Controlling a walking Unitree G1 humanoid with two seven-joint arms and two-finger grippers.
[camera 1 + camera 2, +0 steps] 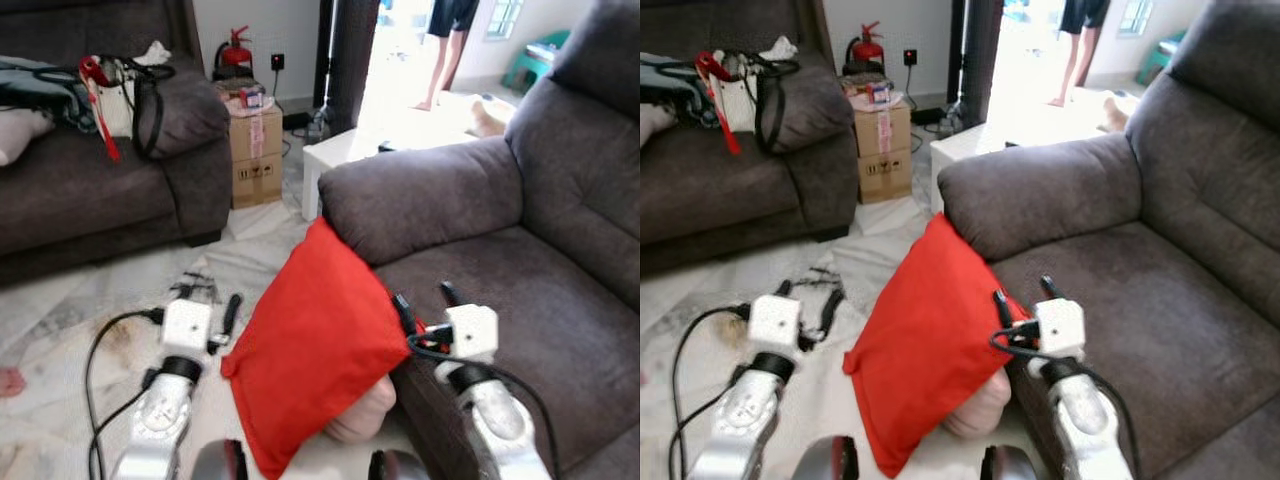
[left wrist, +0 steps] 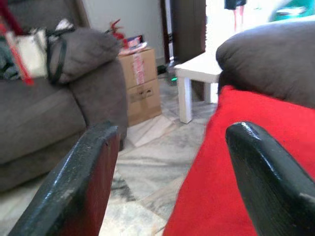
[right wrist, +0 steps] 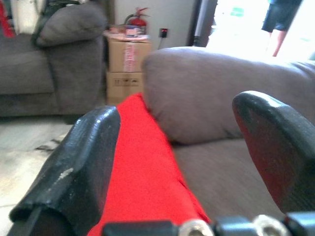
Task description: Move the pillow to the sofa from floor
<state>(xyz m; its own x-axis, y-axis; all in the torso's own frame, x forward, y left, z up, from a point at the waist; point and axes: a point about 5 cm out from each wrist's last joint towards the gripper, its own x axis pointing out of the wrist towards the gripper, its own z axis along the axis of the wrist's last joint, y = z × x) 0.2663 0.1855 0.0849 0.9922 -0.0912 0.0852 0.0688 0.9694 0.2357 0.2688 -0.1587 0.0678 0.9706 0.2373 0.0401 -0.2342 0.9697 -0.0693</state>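
Observation:
The red pillow (image 1: 315,340) stands tilted on one corner, its top corner against the armrest of the grey sofa (image 1: 520,270) on my right. It sits between my two arms. My left gripper (image 1: 208,300) is open just left of the pillow's edge, above the marble floor. My right gripper (image 1: 427,303) is open at the pillow's right edge, one finger beside the red fabric and the other over the seat cushion. The left wrist view has the pillow (image 2: 236,162) ahead, towards one finger. In the right wrist view the pillow (image 3: 142,172) lies between the fingers, below the armrest.
A pinkish rounded thing (image 1: 362,415) lies under the pillow. A black cable (image 1: 100,350) trails on the floor. A second grey sofa (image 1: 90,190) with bags stands left. Behind are cardboard boxes (image 1: 255,150), a white side table (image 1: 335,160) and a person (image 1: 448,50) in the doorway.

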